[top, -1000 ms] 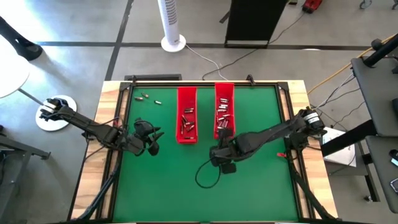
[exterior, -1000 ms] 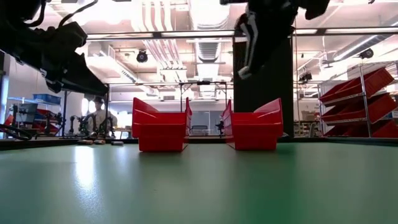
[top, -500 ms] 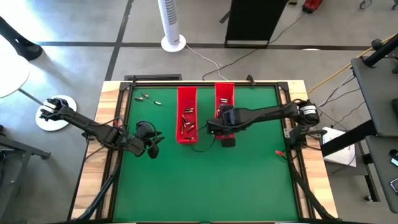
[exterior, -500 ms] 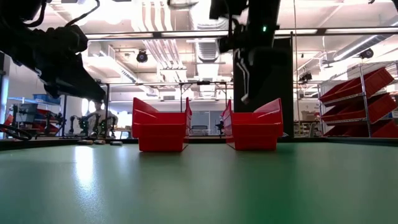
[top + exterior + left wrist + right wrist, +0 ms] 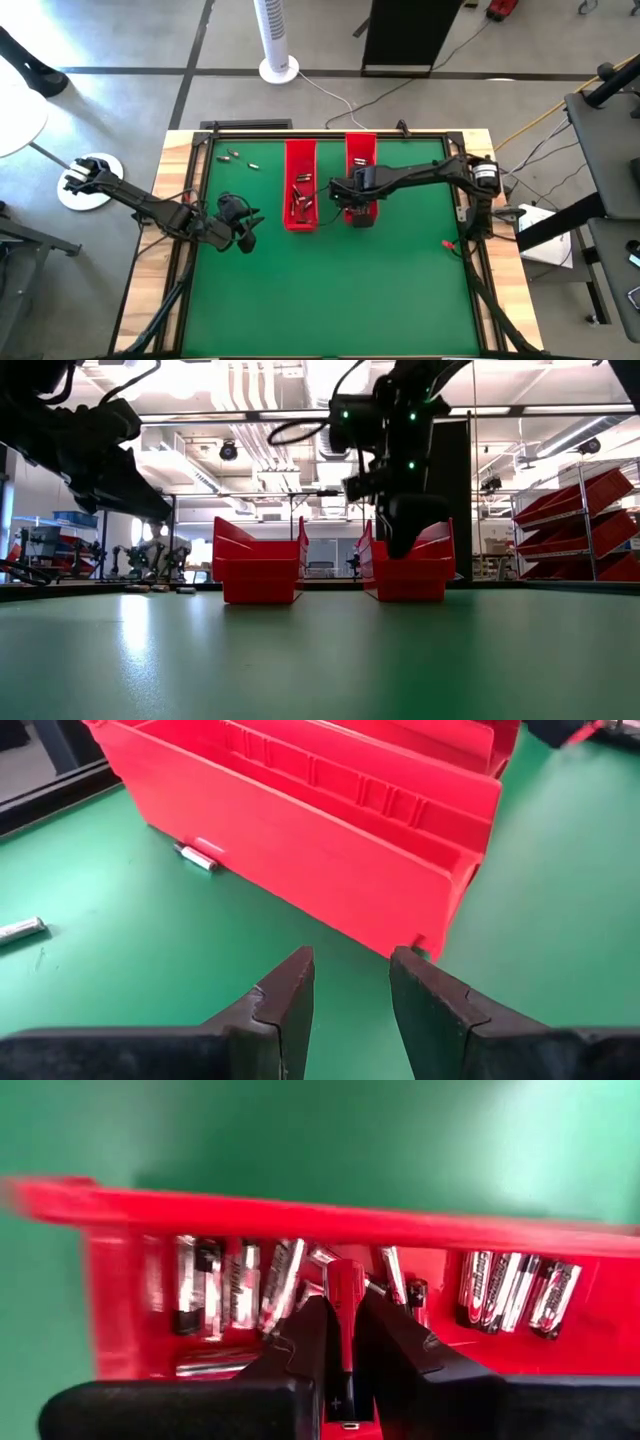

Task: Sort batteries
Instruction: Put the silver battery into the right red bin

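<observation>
Directly above the right red tray point(image 5: 361, 170), the right gripper point(image 5: 343, 1342) pinches a red battery point(image 5: 343, 1295), long axis along the fingers, pointing toward the cells point(image 5: 510, 1290) lying below. Left gripper point(image 5: 350, 995), fingers parted and empty, hovers over the tabletop point(image 5: 400, 290) near the left tray point(image 5: 330, 860); loose batteries point(image 5: 240, 157) lie beyond. No label is legible.

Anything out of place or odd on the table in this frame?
A few loose batteries lie on the green mat near the far left corner, outside both red trays; one lies close against the left tray's wall. Otherwise nothing stands out: the right tool holds a battery over the right tray.
</observation>
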Controlling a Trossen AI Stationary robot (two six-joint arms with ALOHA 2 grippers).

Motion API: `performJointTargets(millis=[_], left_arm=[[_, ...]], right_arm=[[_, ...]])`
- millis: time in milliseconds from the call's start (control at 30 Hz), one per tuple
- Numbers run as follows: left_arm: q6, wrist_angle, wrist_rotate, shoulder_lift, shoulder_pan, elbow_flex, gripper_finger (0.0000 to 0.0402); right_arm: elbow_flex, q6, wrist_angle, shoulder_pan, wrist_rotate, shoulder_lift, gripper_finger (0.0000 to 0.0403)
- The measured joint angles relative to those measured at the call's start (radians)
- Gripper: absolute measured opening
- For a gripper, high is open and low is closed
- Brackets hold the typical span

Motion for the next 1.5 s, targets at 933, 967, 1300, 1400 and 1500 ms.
performJointTargets(millis=[933, 967, 1300, 1400, 1500], left_arm=[[0.011, -0.002, 0.065, 0.007, 0.0, 0.0, 0.0114], [0.012, -0.002, 0.065, 0.007, 0.0, 0.0, 0.0114], [-0.048, 0.005, 0.093, 0.021, 0.0, 0.0, 0.0114], [-0.044, 0.006, 0.11, 0.034, 0.0, 0.0, 0.0114], [-0.045, 0.019, 0.087, 0.048, 0.0, 0.0, 0.0114]], right_arm=[[-0.076, -0.044, 0.162, -0.065, -0.086, 0.024, 0.0047], [-0.076, -0.042, 0.161, -0.069, -0.088, 0.027, 0.0046], [-0.073, -0.04, 0.164, -0.091, -0.102, 0.058, 0.0065], [-0.074, -0.038, 0.197, -0.091, -0.097, 0.057, 0.0079], [-0.072, -0.028, 0.196, -0.093, -0.104, 0.058, 0.0095]])
